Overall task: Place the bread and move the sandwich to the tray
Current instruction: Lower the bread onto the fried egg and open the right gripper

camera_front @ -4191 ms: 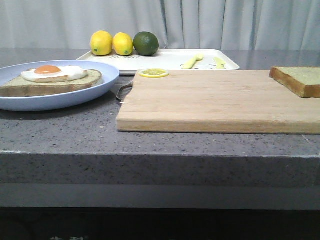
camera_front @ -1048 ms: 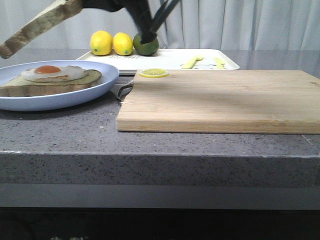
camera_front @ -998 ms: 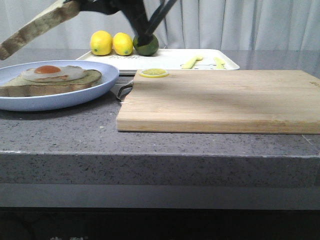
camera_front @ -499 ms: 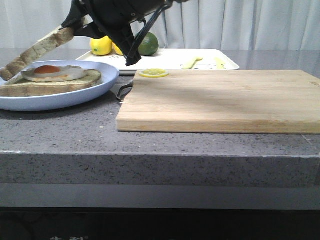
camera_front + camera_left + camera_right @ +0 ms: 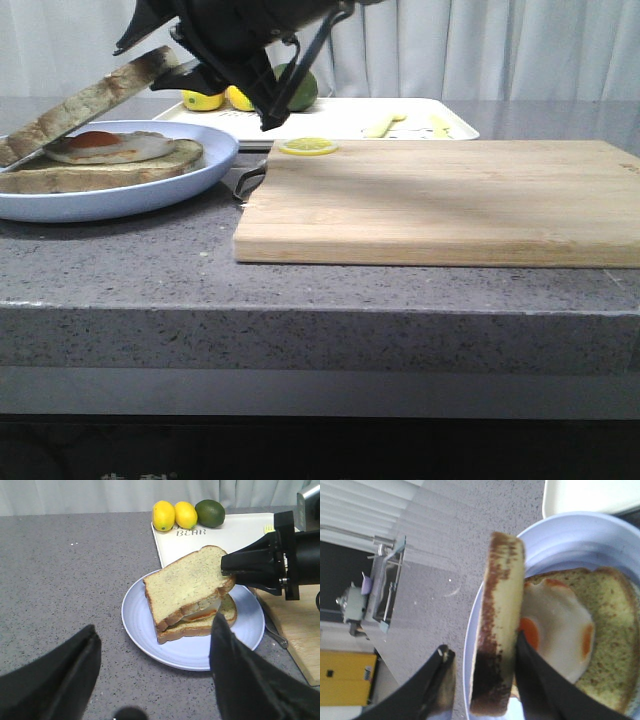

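The bread (image 5: 90, 100) leans tilted over the egg-topped slice (image 5: 100, 172) on the pale blue plate (image 5: 120, 197). Its far edge rests low on the slice; its near edge is still raised. My right gripper (image 5: 160, 62) is open around that raised edge. In the right wrist view (image 5: 482, 650) one finger touches the bread (image 5: 500, 625) on the egg side, and the other stands apart from it. My left gripper (image 5: 155, 625) is open and empty above the counter, just short of the plate (image 5: 190, 652). The white tray (image 5: 340, 118) lies behind the plate.
The wooden cutting board (image 5: 440, 200) fills the right of the counter, with a lemon slice (image 5: 307, 146) at its far left corner. Two lemons (image 5: 164, 515), a lime (image 5: 210, 512) and yellow utensils (image 5: 385, 123) are on the tray. A metal handle (image 5: 245, 180) lies between plate and board.
My right gripper carried the bread from the board over to the plate and lowered it until its far edge rests on the egg slice. The jaws have opened.
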Robot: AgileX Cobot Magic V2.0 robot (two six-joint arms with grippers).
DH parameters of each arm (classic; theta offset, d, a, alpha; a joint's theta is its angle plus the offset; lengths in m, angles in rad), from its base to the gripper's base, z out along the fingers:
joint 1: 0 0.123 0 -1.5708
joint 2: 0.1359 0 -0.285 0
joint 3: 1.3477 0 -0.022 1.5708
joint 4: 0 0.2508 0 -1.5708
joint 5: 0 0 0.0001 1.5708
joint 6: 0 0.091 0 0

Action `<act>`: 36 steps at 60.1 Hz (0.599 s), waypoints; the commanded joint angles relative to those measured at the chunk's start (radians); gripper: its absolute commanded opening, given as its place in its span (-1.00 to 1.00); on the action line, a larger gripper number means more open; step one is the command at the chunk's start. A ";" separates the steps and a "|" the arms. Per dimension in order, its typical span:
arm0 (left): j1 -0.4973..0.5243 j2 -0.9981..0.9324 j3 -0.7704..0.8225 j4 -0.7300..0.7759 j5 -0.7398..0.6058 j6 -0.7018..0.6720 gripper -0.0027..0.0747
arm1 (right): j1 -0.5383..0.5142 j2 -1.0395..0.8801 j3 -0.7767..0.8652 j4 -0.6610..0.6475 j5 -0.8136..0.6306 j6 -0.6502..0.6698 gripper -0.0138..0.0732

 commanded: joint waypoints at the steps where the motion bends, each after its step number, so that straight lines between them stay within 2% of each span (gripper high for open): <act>1: -0.008 0.011 -0.026 -0.010 -0.083 -0.001 0.26 | -0.029 -0.094 -0.019 -0.054 0.061 -0.006 0.10; 15: -0.008 0.011 -0.026 -0.010 -0.083 -0.001 0.26 | -0.111 -0.221 0.083 -0.276 0.105 -0.006 0.10; 27: -0.008 0.011 -0.026 -0.010 -0.083 -0.001 0.26 | -0.169 -0.360 0.110 -0.615 0.262 -0.004 0.10; 36: -0.008 0.011 -0.026 -0.010 -0.083 -0.001 0.26 | -0.172 -0.485 0.110 -0.901 0.405 0.092 0.10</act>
